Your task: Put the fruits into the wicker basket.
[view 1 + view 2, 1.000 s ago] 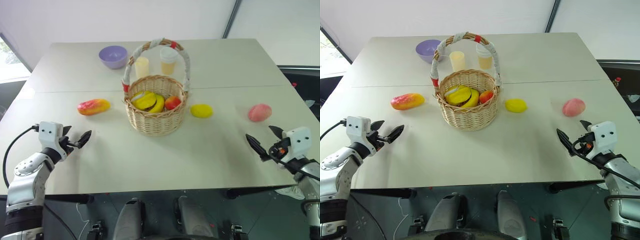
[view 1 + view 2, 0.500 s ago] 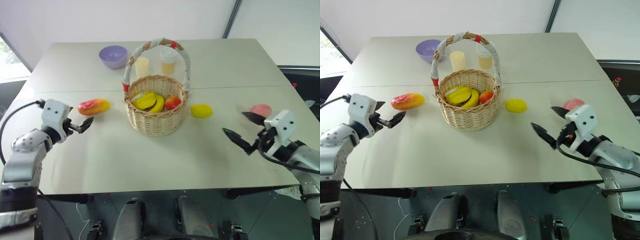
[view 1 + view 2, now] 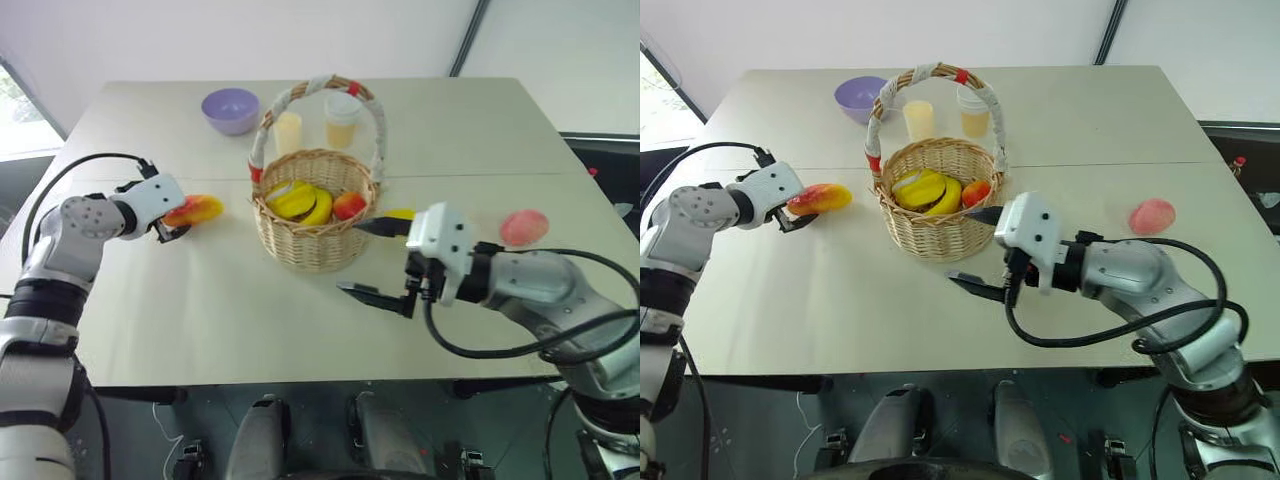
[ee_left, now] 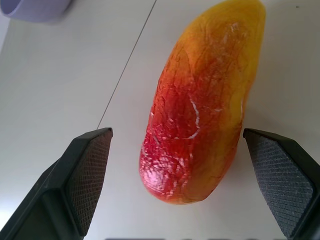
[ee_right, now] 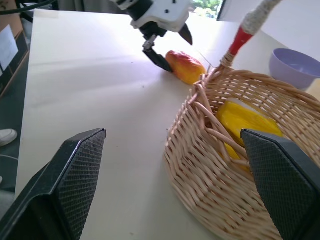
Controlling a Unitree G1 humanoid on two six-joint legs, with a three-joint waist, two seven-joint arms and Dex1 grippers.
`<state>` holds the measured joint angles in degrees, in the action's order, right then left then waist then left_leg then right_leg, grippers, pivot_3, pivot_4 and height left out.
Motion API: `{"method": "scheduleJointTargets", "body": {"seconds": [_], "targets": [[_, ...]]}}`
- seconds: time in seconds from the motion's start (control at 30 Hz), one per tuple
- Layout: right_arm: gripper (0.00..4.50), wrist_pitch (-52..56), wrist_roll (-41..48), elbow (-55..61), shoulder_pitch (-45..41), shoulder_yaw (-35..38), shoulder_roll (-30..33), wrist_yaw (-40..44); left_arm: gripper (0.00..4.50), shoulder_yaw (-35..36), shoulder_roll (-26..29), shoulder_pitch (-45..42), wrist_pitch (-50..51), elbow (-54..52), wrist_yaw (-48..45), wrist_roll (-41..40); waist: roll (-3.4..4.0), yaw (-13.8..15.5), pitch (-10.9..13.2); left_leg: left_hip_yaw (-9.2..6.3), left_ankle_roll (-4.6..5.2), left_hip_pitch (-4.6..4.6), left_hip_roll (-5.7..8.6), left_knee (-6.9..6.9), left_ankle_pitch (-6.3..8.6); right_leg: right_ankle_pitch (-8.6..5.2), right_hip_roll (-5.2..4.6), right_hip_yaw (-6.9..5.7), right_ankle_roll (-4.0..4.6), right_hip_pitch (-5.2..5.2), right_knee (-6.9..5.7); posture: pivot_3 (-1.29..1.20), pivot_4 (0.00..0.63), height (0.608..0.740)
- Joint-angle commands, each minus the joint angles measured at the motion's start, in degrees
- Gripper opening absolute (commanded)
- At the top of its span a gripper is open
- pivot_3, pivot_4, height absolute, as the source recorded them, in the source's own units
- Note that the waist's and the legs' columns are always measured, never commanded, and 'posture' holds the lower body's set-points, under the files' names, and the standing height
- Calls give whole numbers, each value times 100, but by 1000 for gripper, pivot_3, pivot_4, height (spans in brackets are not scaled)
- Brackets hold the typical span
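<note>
Since a second earlier both arms had swung in from the table's near corners: the left gripper (image 3: 172, 222) had reached forward to the mango (image 3: 196, 208), and the right gripper (image 3: 378, 258) had crossed leftward to just beside the wicker basket (image 3: 312, 235), on its near right side. The left gripper's fingers stood wide apart, one on each side of the mango's red end, with gaps showing on both sides in the left wrist view, so it held nothing. The right gripper was equally wide open and empty, one finger by the basket's rim and the other lower, over the table (image 3: 250, 320). The mango lay flat on the table left of the basket, its long axis running roughly left to right, red end toward the left gripper and yellow-orange end toward the basket. The bananas (image 3: 300, 203) and apple (image 3: 347, 206) sat inside the basket. The lemon (image 3: 400, 214) lay right of the basket, partly behind the right gripper, and the peach (image 3: 524, 226) farther right.
</note>
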<state>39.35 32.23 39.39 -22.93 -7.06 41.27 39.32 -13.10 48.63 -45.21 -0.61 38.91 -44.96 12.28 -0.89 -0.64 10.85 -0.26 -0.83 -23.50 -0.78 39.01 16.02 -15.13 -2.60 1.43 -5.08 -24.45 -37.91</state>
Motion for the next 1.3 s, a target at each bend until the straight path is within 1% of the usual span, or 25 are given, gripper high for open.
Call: {"method": "scheduleJointTargets", "body": {"seconds": [0.03,0.1,0.2,0.3,0.4,0.43,0.47,0.53,0.6,0.63,0.67,0.7,0.77,0.83,0.9,0.97,1.0,1.03,1.07,1.13,1.2,1.3], "targets": [[4485,-208,-278,-1,-189,-277,-218,-56,4500,-205,-202,-436,-456,738,134,369,-1,3,-1,-1,0,0,0,1,0,0,0,0,0,0,0,0,150,740],[4485,-273,-374,-6,-153,-345,-327,-77,4500,-272,-318,-573,-638,1081,148,462,-2,2,-1,-4,0,0,0,3,0,0,1,-3,0,0,-3,0,150,740],[4485,-323,-477,23,-86,-409,-458,-122,4500,-183,-481,-662,-806,1380,109,401,-1,-2,-2,-2,0,1,0,4,0,0,-1,-2,-1,0,-6,0,150,740],[4500,-365,-589,75,-10,-466,-532,-161,3645,-162,-504,-682,-1012,1537,132,446,-1,1,-2,-3,0,3,0,5,0,0,-1,-2,0,1,-10,0,150,740],[4500,-407,-677,63,15,-469,-574,-174,2239,-133,-468,-693,-1105,1625,193,478,-2,-3,-3,-3,0,4,0,7,0,0,-1,-2,-1,1,-11,0,150,740],[4500,-414,-702,56,18,-466,-587,-170,1888,-133,-460,-701,-1109,1647,218,497,-2,-4,-3,-3,0,4,0,7,0,0,-1,-2,-1,1,-12,0,150,740],[4500,-428,-738,39,7,-475,-600,-167,1739,-120,-429,-709,-1084,1658,277,519,-2,-5,-3,-4,0,4,0,7,0,0,-1,-2,0,1,-12,0,150,740],[4500,-454,-797,8,-21,-478,-623,-158,1739,22,-340,-681,-1037,1583,358,428,-2,-6,-3,-4,-1,4,0,7,0,0,-1,-2,-1,1,-12,0,150,740],[4500,-466,-830,-2,-33,-443,-629,-140,1739,329,-270,-598,-874,1368,294,106,-3,-29,-3,-4,-1,4,-1,7,0,0,0,-2,-1,1,-12,0,150,740],[4500,-470,-840,-14,-34,-397,-606,-124,1739,651,-257,-483,-690,1083,101,-295,-5,-49,-1,-4,0,4,-3,7,0,0,1,-2,-1,1,-12,0,150,740],[4500,-480,-849,-20,-19,-327,-564,-103,1739,1070,-256,-287,-381,585,-175,-860,-6,-53,0,-6,0,4,-7,6,0,0,3,-2,0,-3,-13,0,150,740],[4500,-485,-851,-15,1,-268,-529,-84,1739,1366,-258,-121,-129,173,-366,-1251,-8,-53,0,-9,0,4,-10,6,0,0,3,-2,0,-4,-15,0,150,740],[4500,-502,-768,-84,51,29,-390,27,1739,2192,-193,718,1163,-1825,-1009,-2758,-9,-58,2,-15,-1,3,-17,5,0,0,1,-1,0,-6,-14,0,150,740],[4500,-512,-671,-220,70,326,-273,132,1739,2732,-59,1568,2531,-3687,-1350,-4093,-12,-60,3,-15,0,0,-26,4,0,0,-13,5,0,-8,-14,0,150,740],[4500,-509,-576,-355,82,594,-186,222,1739,2947,6,2162,3369,-4955,-1313,-4933,-12,-33,3,-15,2,2,-22,4,2,1,-24,6,0,-3,-11,0,150,740],[4500,-542,-555,-540,103,826,-74,312,1739,2781,-280,2234,3935,-5883,-745,-5430,-12,28,3,-21,2,10,-18,5,2,0,-31,4,0,8,-11,0,150,740],[4500,-576,-581,-624,124,900,-6,367,1739,2620,-520,2126,4119,-6186,-396,-5566,-12,74,2,-28,0,14,-15,6,1,1,-31,1,0,19,-10,0,150,740],[4500,-612,-606,-690,144,949,48,413,1739,2435,-763,1991,4151,-6383,-69,-5481,-12,107,2,-30,-1,18,-11,10,0,1,-30,-3,-1,28,-8,0,150,740],[4500,-644,-625,-763,144,990,93,444,1739,2177,-1020,1783,4078,-6427,263,-5189,-15,118,1,-28,-1,22,-9,14,0,1,-29,-3,-2,36,-8,0,150,740],[4500,-691,-664,-865,134,1043,155,457,1739,1819,-1640,1288,4093,-6199,1026,-4765,-16,128,0,-26,-1,25,-4,16,0,5,-24,0,-8,40,-5,0,150,740],[4500,-720,-701,-912,139,1071,190,449,1739,1524,-2154,917,3967,-5860,1490,-4397,-17,113,0,-25,-1,24,8,17,0,5,-13,1,-8,39,-4,0,150,740],[4500,-706,-742,-893,155,1085,184,377,1739,979,-2536,707,3678,-5403,1675,-3810,-15,22,-1,-19,1,24,5,11,1,4,-2,9,-7,27,-5,0,150,740]]}}
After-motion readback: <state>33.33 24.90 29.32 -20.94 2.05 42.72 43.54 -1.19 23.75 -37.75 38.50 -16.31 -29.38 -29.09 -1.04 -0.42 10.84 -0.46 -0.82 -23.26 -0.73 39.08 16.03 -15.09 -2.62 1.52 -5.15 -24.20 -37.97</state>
